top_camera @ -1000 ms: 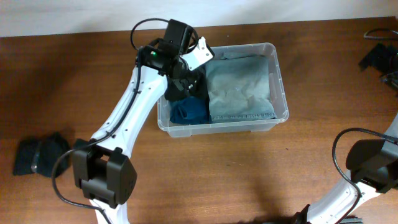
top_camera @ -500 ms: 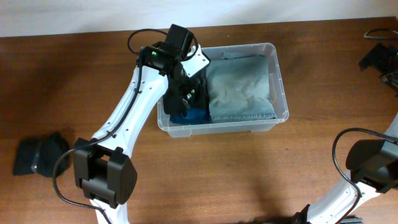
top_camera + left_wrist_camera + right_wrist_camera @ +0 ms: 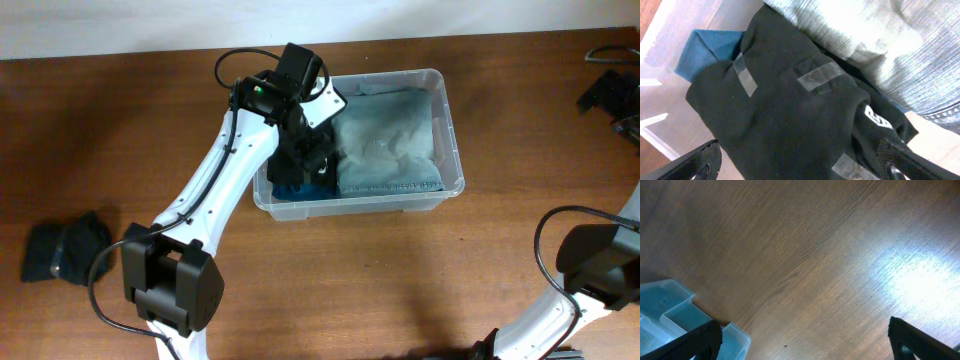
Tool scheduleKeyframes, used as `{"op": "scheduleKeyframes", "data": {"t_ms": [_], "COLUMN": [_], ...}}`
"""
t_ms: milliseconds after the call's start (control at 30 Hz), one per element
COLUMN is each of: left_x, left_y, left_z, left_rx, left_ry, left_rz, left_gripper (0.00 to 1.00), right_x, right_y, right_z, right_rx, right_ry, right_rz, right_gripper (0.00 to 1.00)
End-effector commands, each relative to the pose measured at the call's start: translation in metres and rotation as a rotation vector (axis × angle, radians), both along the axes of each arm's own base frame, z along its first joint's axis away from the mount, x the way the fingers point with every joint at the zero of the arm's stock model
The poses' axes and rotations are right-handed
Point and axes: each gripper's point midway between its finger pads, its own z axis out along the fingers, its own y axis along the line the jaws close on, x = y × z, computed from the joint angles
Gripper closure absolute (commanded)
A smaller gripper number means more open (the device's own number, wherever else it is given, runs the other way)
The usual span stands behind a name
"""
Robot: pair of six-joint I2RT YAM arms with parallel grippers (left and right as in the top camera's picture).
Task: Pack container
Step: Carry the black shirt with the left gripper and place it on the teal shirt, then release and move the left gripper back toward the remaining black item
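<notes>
Clear plastic container [image 3: 449, 130], glossy wood table [image 3: 400, 280]

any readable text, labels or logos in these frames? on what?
Nothing reads cleanly.
White print on the black garment, left wrist view: partly tucked in a fold, unreadable.
Row of dark marks along the edge of the grey garment in the container, overhead view: too small to tell if it is lettering.
Right wrist view: no text.
</notes>
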Motion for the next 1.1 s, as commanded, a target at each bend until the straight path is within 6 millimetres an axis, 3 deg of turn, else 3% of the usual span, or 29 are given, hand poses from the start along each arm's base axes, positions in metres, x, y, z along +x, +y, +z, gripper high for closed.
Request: {"op": "scheduleKeyframes", "data": {"t_ms": [0, 67, 100, 133, 400, 467, 533, 600, 700, 767, 833, 933, 967, 1067], "left_x": [0.001, -0.002, -0.004, -0.005, -0.018, -0.022, -0.021, -0.017, -0.007, 0.000, 0.004, 0.004, 0.003, 0.000], "left_y": [-0.001, -0.005, -0.006, -0.006, 0.001, 0.003, 0.008, 0.014, 0.016, 0.014, 0.013, 0.028, 0.035, 0.067], "left_z": [0.007, 0.002, -0.003, -0.010, -0.088, -0.101, -0.101, -0.088, -0.053, -0.022, 0.007, 0.047, 0.057, 0.080], "left_rx": [-0.014, -0.028, -0.031, -0.028, 0.060, 0.080, 0.103, 0.127, 0.122, 0.097, 0.074, 0.066, 0.058, 0.034], "left_ry": [-0.011, 0.015, 0.033, 0.054, 0.264, 0.297, 0.293, 0.261, 0.199, 0.151, 0.108, 0.066, 0.065, 0.073], "left_rz": [0.013, 0.007, 0.003, 0.017, 0.097, 0.104, 0.115, 0.125, 0.135, 0.138, 0.140, 0.184, 0.216, 0.340], "left_gripper": [0.25, 0.76, 0.92, 0.99, 0.99, 0.99, 0.99, 0.99, 0.99, 0.88, 0.55, 0.07, 0.01, 0.01], "right_x": [-0.002, -0.002, -0.002, -0.002, -0.002, -0.002, -0.002, -0.002, -0.002, -0.002, -0.002, -0.002, -0.002, -0.002], "right_y": [0.000, 0.000, 0.000, 0.000, 0.000, 0.000, 0.000, 0.000, 0.000, 0.000, 0.000, 0.000, 0.000, 0.000], "right_z": [0.002, 0.002, 0.002, 0.002, 0.002, 0.002, 0.002, 0.002, 0.002, 0.002, 0.002, 0.002, 0.002, 0.002], "right_rx": [-0.001, -0.001, -0.001, -0.001, -0.001, -0.001, -0.001, -0.001, -0.001, -0.001, -0.001, -0.001, -0.001, -0.001], "right_ry": [-0.004, -0.004, -0.004, -0.004, -0.004, -0.004, -0.004, -0.004, -0.004, -0.004, -0.004, -0.004, -0.004, -0.004], "right_rz": [-0.012, -0.012, -0.012, -0.012, -0.012, -0.012, -0.012, -0.012, -0.012, -0.012, -0.012, -0.012, -0.012, -0.012], "right_gripper": [0.02, 0.02, 0.02, 0.02, 0.02, 0.02, 0.02, 0.01, 0.02, 0.02, 0.02, 0.02, 0.02, 0.02]}}
